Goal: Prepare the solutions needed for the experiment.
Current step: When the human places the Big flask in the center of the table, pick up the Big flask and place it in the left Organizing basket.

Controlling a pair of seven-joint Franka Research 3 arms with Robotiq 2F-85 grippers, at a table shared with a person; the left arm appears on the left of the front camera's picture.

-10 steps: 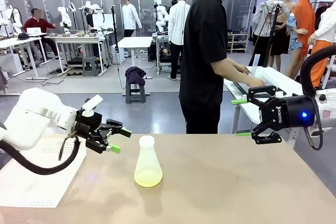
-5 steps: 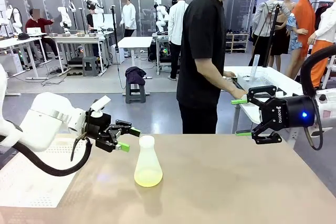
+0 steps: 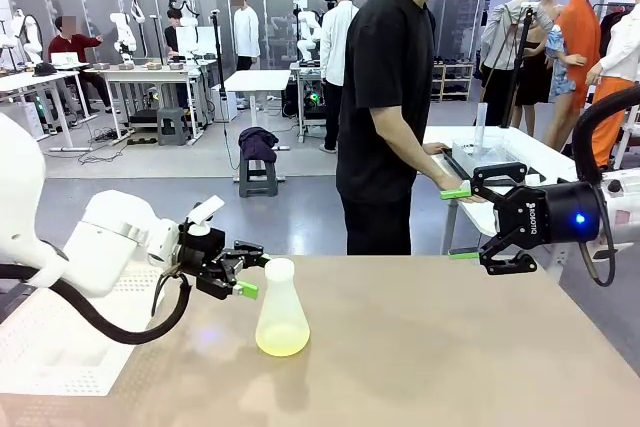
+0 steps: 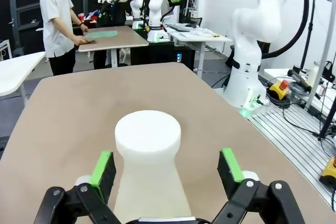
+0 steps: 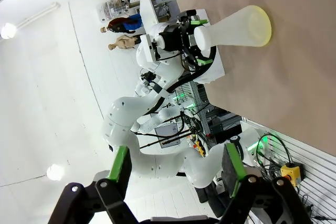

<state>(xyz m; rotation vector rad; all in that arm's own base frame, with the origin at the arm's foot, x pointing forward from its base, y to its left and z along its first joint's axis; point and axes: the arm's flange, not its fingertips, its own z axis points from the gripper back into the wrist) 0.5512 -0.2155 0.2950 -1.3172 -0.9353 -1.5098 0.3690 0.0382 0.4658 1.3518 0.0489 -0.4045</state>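
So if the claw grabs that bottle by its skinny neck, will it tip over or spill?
Probably not. The bottle has a wide bottom and narrow top, so it should stand steady. The yellow-green liquid only fills a thin band at the base, so it is likely light and unlikely to slosh out. The smooth neck might slip a bit between the left claw pads.

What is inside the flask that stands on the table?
The flask holds a low band of pale yellow-green liquid at its base; above this it looks empty. The left wrist view shows its neck from the side, so the inside is hidden there.
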